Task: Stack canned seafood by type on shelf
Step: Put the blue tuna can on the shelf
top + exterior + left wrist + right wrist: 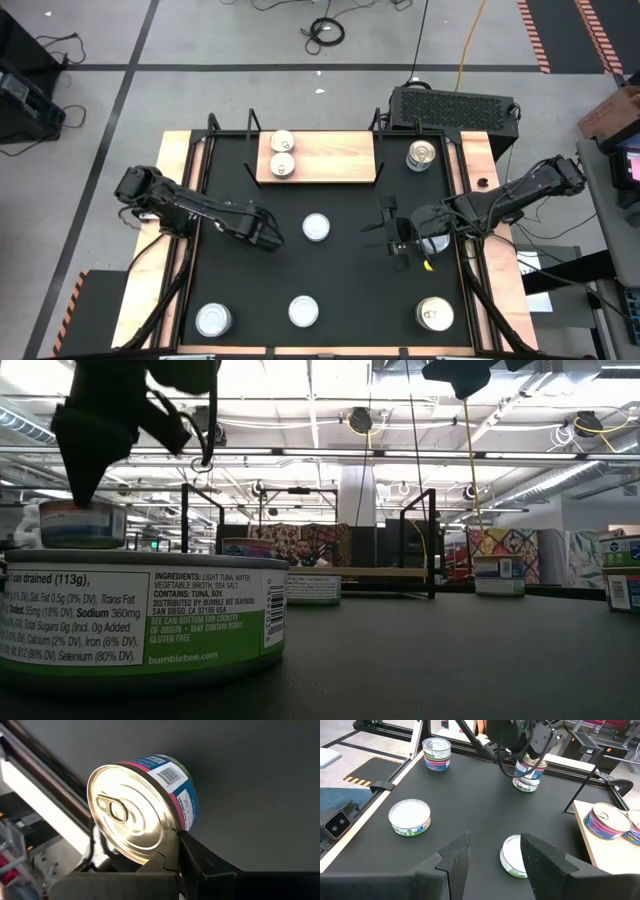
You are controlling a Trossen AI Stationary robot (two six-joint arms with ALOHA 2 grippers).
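My left gripper (pixel 265 232) is over the table's left-centre, shut on a tin (pixel 142 815) with a silvery pull-tab lid and a pink and blue label. In the high view the gripper hides this tin. My right gripper (pixel 392 235) is open at right-centre, its fingers (pixel 492 850) raised high and well to the right of a white-topped tin (pixel 512 856) standing on the table. The shelf (pixel 330 160), a light wooden board with black rods, is at the far middle and carries two tins (pixel 283 141) (pixel 283 165) at its left end. My left gripper holds the tin by its rim (pixel 172 831) on the side nearest the wrist. One finger (pixel 162 857) lies over the lid's edge and the other (pixel 200 860) against the side wall. It comes from above, pointing down. The tin (pixel 82 525) is lifted clear of the table.
More tins stand on the black table: one right of the shelf (pixel 421 155) and three along the near edge (pixel 213 320) (pixel 303 311) (pixel 434 315). Wooden strips and black frame rails run down both sides. A person shows in the room beyond the table (pixel 300 550).
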